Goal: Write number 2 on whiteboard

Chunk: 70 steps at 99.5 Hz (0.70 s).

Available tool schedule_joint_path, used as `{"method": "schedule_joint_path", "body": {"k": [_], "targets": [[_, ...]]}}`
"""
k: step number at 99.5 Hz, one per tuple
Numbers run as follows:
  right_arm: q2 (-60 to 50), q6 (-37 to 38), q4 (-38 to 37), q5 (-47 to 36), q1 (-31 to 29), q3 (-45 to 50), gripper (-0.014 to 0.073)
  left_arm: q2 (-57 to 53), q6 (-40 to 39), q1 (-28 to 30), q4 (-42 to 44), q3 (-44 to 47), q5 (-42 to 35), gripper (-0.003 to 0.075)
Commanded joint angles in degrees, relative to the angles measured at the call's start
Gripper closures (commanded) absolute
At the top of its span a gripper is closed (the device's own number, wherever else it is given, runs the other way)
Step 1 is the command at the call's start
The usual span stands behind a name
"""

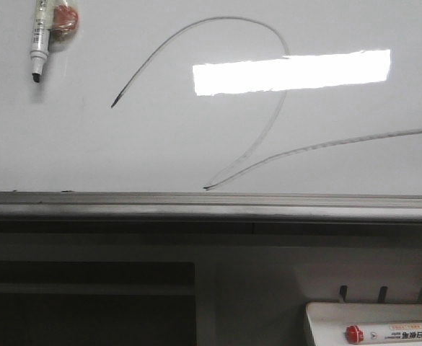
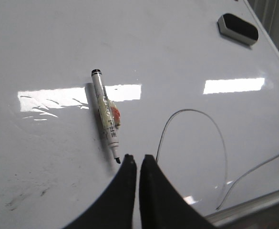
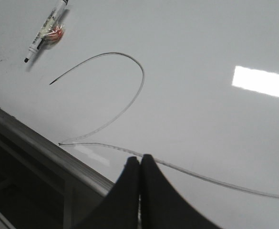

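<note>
The 2 (image 1: 268,122) is drawn on the whiteboard (image 1: 66,151): an arch, a diagonal down to a point just above the grey rail (image 1: 211,205), then a long flat tail. The left gripper (image 2: 138,158) has its jaws together, holding nothing, near the start of the arch. The right gripper (image 3: 139,160) also has its jaws together and empty, over the tail. A marker (image 1: 40,36) lies on the surface beside the arch, tip uncapped. An eraser (image 2: 238,28) rests far from the 2. Below the rail, a white tray (image 1: 326,321) holds a red-capped marker (image 1: 394,333).
</note>
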Motion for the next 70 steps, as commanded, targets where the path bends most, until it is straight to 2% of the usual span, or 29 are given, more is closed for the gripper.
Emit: {"method": "schedule_joint_path", "body": {"k": [1, 12, 21, 34, 41, 57, 70], "targets": [[0.49, 0.09, -0.70, -5.05, -0.40, -1.30, 0.0655, -1.38, -0.31, 0.35, 7.93, -0.58, -2.78, 0.0741], [0.49, 0.09, -0.70, -5.05, -0.40, -1.30, 0.0655, -1.53, -0.92, 2.12, 15.33, 1.69, -1.89, 0.0741], [0.49, 0.09, -0.70, -5.05, -0.40, -1.30, 0.0655, -1.53, -1.42, 5.38, 16.25, 4.13, 1.17, 0.0741], [0.49, 0.09, -0.70, -5.05, -0.40, -1.30, 0.0655, -1.53, -9.71, 11.82, 16.51, 7.49, 7.46, 0.0741], [0.49, 0.09, -0.70, -5.05, -0.40, -1.30, 0.0655, -1.53, -11.48, 15.40, 18.66, 8.24, 11.60, 0.0741], [0.49, 0.09, -0.70, -4.95, -0.40, -1.30, 0.0655, -1.53, -11.89, 19.52, 19.33, 8.24, 11.20, 0.0741], [0.49, 0.09, -0.70, -4.95, -0.40, -1.30, 0.0655, -1.53, -11.89, 19.76, 25.27, 8.24, 11.20, 0.0741]]}}
